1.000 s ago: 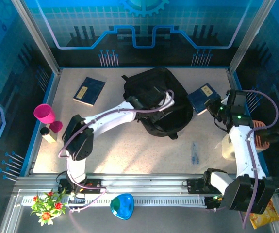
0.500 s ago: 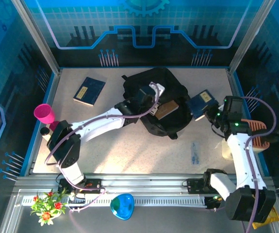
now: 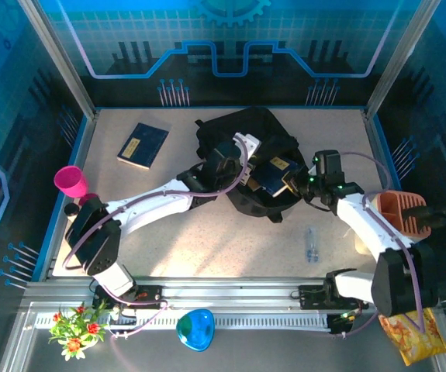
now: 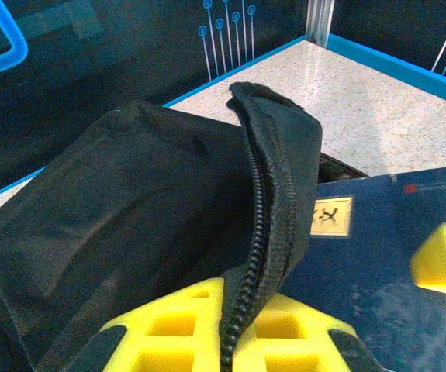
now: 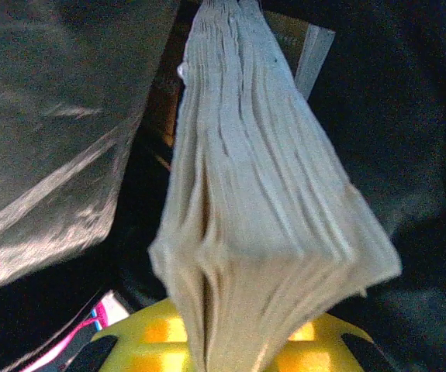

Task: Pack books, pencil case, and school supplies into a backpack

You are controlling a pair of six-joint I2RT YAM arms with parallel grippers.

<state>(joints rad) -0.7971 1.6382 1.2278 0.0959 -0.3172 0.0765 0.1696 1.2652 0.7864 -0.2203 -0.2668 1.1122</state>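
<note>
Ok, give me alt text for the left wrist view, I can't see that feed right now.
The left fingers pinch the zipper edge of the black backpack, holding its flap up. A navy book with a gold label sits just right of the raised flap, pale table behind.

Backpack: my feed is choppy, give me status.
Left gripper shut on backpack flap. Right gripper shut on navy book at the opening. Second navy book waits on table.
</note>
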